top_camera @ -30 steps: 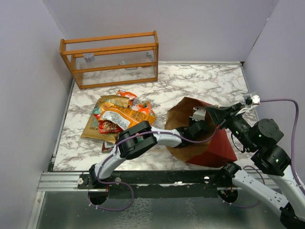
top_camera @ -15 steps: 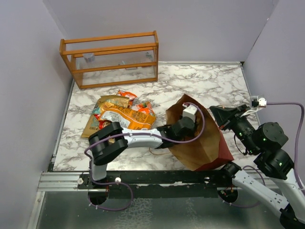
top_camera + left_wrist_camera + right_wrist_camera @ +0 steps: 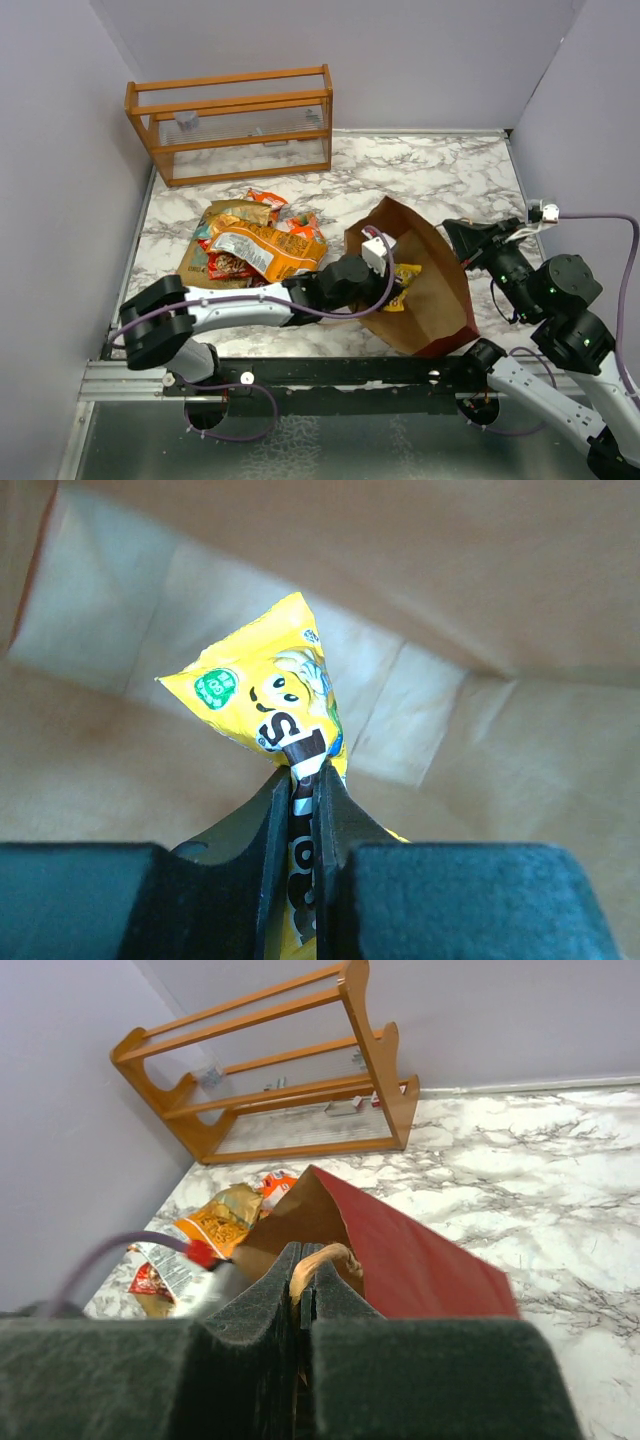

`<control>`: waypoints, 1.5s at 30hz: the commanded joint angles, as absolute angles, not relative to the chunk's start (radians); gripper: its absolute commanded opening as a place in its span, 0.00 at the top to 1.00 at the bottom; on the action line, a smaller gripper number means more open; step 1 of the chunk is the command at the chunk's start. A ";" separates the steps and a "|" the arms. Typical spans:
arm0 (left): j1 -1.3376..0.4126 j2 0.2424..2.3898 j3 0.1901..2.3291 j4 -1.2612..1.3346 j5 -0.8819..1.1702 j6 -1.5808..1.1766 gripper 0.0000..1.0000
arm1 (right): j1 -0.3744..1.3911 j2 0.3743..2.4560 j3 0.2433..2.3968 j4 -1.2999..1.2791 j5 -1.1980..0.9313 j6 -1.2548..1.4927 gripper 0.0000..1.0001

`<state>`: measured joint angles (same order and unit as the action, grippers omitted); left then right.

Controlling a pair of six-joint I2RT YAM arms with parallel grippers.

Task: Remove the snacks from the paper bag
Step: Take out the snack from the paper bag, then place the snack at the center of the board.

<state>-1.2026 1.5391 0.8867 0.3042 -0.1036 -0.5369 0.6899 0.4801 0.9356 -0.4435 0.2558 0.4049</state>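
Note:
The paper bag (image 3: 435, 300) lies on its side, dark red outside (image 3: 420, 1250), brown kraft inside (image 3: 500, 580), with its mouth facing left. My left gripper (image 3: 385, 290) sits at the mouth, shut on a yellow snack packet (image 3: 401, 296). In the left wrist view the packet (image 3: 265, 690) sticks up from between the fingertips of that gripper (image 3: 303, 777). My right gripper (image 3: 450, 230) holds the bag's upper edge; in the right wrist view this gripper (image 3: 307, 1265) is shut on the tan cord handle (image 3: 325, 1258). Several snacks (image 3: 250, 250) lie piled left of the bag.
An orange wooden rack (image 3: 235, 125) stands at the back left of the marble table (image 3: 430, 170). Purple walls close in the left, back and right sides. The left arm (image 3: 230, 305) stretches low along the front edge.
My left gripper has drawn back leftward from deep inside the bag to its mouth, bringing the yellow packet. The left elbow swung out left. The bag shows more of its inside from above.

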 commanded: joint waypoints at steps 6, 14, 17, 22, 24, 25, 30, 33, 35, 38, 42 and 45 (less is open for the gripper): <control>-1.208 1.195 0.865 0.084 -0.115 -0.382 0.99 | 0.689 0.491 0.908 -0.401 0.333 0.373 0.98; -1.185 1.086 0.964 -0.085 -0.165 -0.330 1.00 | 0.689 0.519 0.906 -0.402 0.345 0.362 0.98; -1.175 1.081 1.032 -0.100 -0.183 -0.313 1.00 | 0.689 0.529 0.902 -0.400 0.346 0.367 0.98; -1.073 1.057 1.111 -0.084 -0.189 -0.379 1.00 | 0.689 0.544 0.898 -0.399 0.345 0.367 0.98; -1.012 1.061 1.145 -0.061 -0.113 -0.396 1.00 | 0.689 0.549 0.902 -0.400 0.342 0.365 0.98; -0.979 1.071 1.166 -0.058 -0.080 -0.402 1.00 | 0.689 0.550 0.904 -0.401 0.341 0.365 0.98; -0.909 1.134 1.260 -0.081 -0.015 -0.424 1.00 | 0.689 0.557 0.899 -0.387 0.323 0.374 0.98; -0.857 1.154 1.297 -0.169 -0.059 -0.417 1.00 | 0.689 0.557 0.903 -0.385 0.316 0.379 0.98; -0.796 1.168 1.309 -0.251 -0.076 -0.431 1.00 | 0.689 0.557 0.907 -0.389 0.319 0.377 0.98; -0.670 1.159 1.281 -0.354 -0.064 -0.454 1.00 | 0.689 0.553 0.913 -0.396 0.334 0.369 0.98; -0.517 1.104 1.180 -0.461 -0.137 -0.463 1.00 | 0.688 0.537 0.905 -0.404 0.348 0.369 0.98; -0.437 1.071 1.091 -0.544 -0.243 -0.508 1.00 | 0.689 0.524 0.892 -0.404 0.351 0.370 0.98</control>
<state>-0.5194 1.1351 1.1793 -0.3790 -0.1085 -0.4507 0.6899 0.5480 0.9058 -0.4171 0.3218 0.3759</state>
